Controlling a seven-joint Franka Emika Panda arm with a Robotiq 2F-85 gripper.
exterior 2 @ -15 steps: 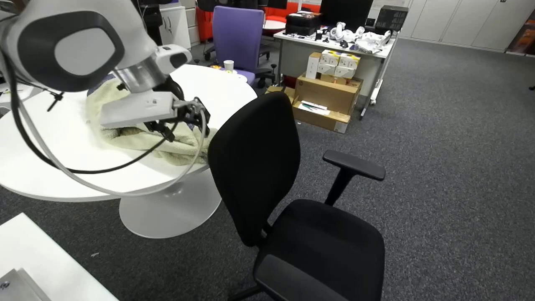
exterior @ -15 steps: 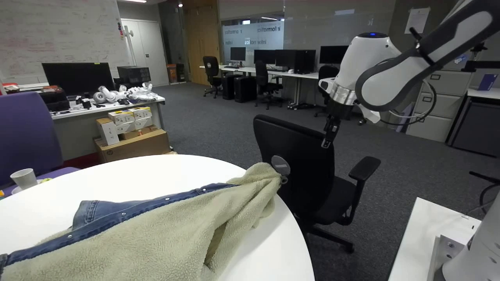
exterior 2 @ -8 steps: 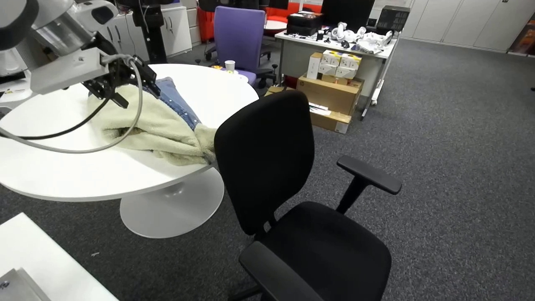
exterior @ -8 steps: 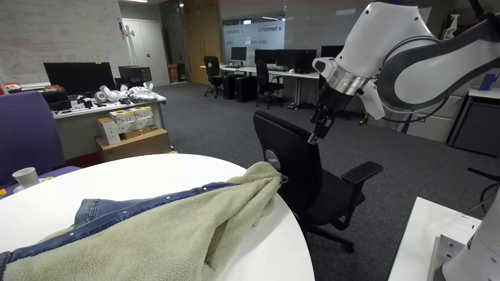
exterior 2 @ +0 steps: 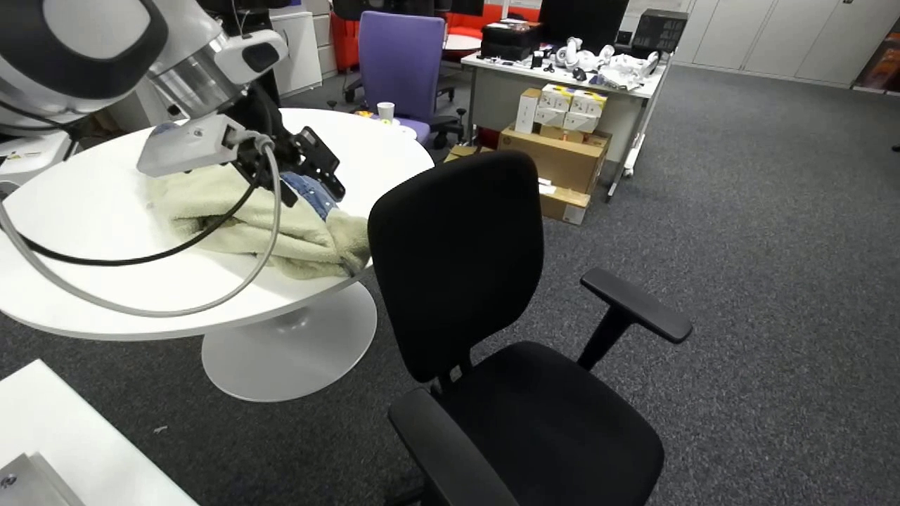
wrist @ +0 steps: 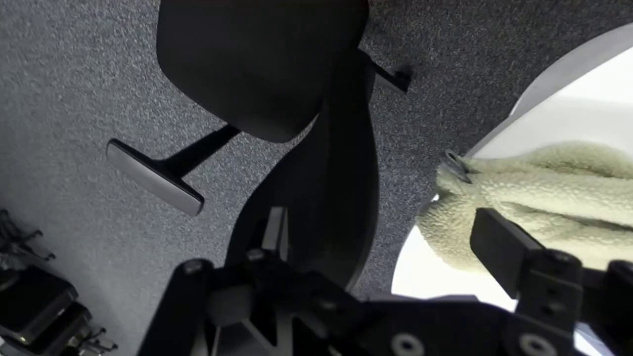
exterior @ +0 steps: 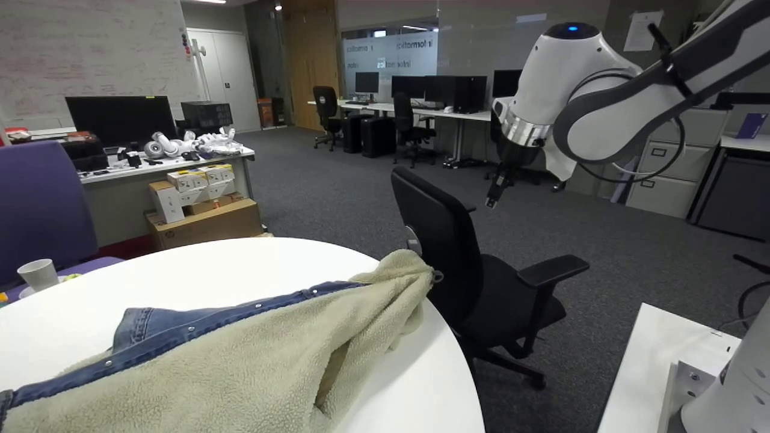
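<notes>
My gripper (wrist: 385,242) is open, with nothing between its fingers. It also shows in both exterior views (exterior: 493,201) (exterior 2: 314,191), in the air beside and above a black office chair. The chair's backrest (exterior: 436,240) stands at the edge of a round white table (exterior: 289,255); it also shows in an exterior view (exterior 2: 457,267) and in the wrist view (wrist: 311,212) beyond the left finger. A denim jacket with cream fleece lining (exterior: 258,355) lies on the table. Its end (wrist: 544,198) is below the right finger in the wrist view. I see no contact with either.
A chair armrest (exterior 2: 636,303) sticks out beside the seat (exterior 2: 548,429). A purple chair (exterior 2: 401,63) and a white cup (exterior: 38,275) are beyond the table. A cluttered desk (exterior 2: 562,70) has cardboard boxes (exterior 2: 552,161) under it. Cables (exterior 2: 176,309) loop from my wrist.
The black chair has turned, and its backrest now shows more edge-on in an exterior view. My gripper drew back half a second ago and has come forward again. The jacket has not moved.
</notes>
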